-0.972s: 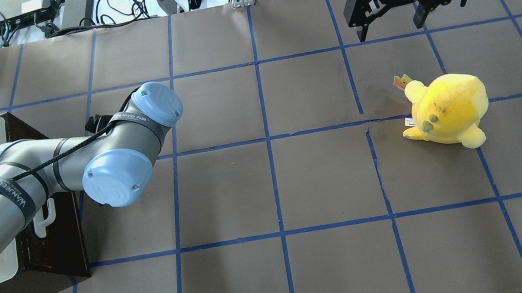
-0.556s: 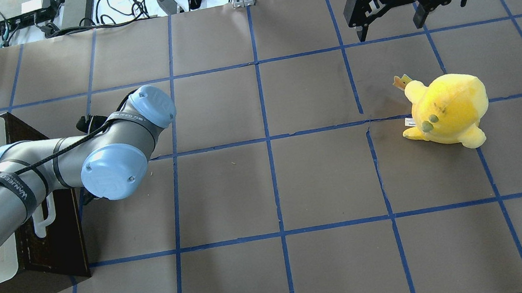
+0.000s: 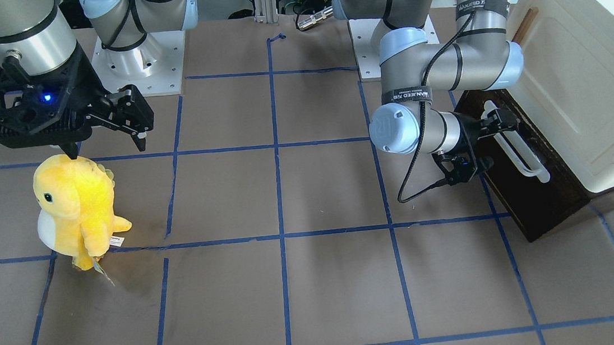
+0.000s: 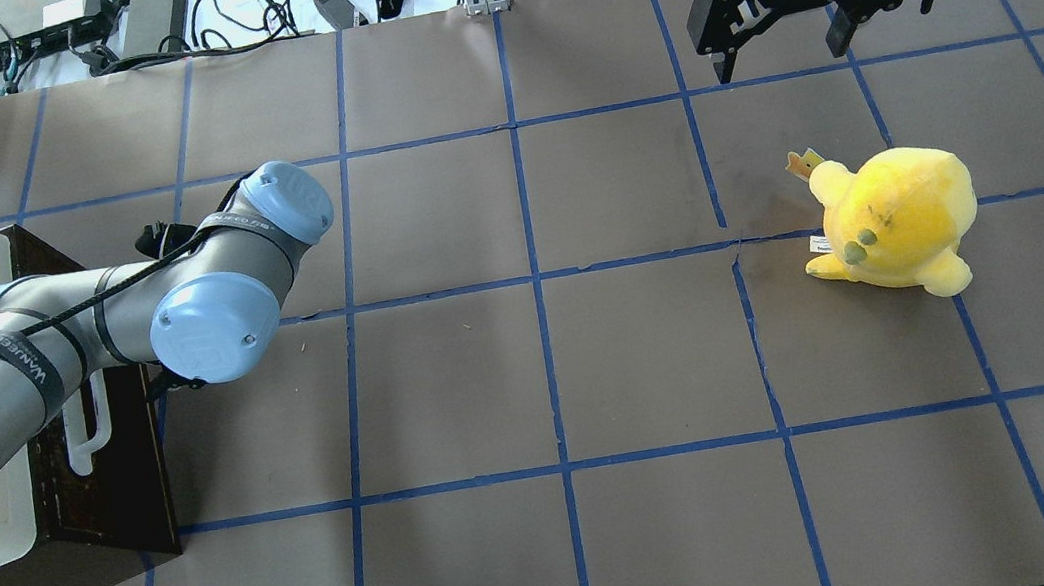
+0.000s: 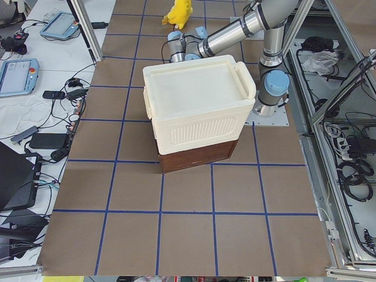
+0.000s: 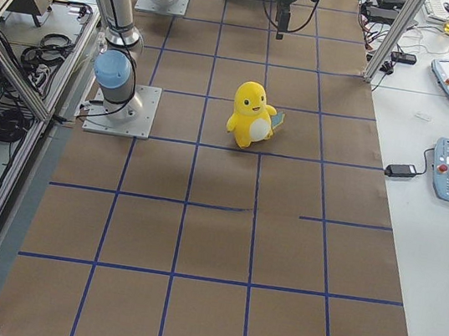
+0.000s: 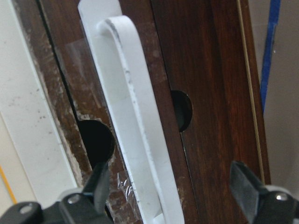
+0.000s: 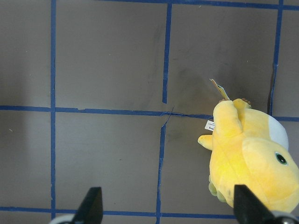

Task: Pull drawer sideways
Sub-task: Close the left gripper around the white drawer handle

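Desk [image 4: 593,374] carries the cream cabinet [image 5: 194,111] at its left end; the drawer [image 3: 530,204] sits under that cabinet, dark front facing the desk's middle, and its front edge stands proud of the cream wall above it.

Left arm reaches in low across the cabinet's corner, then folds back at the wrist; the tool axis is slanted downward and aimed at the drawer front.

Left gripper [image 3: 493,143] is right at the front, near the upper end of the white bar handle [image 7: 135,130]; jaws spread, one finger on each side of the bar; you can see a gap on both sides in the wrist view, no contact visible.

Right arm hangs at the far right of the desk, tool pointing straight down; right gripper [image 4: 777,48] is above the surface with jaws spread, holding nothing.

Yellow plush [image 4: 896,219] stands upright on the right half, near the right gripper and well apart from the drawer; several grid squares of desk lie between the drawer front and the plush.
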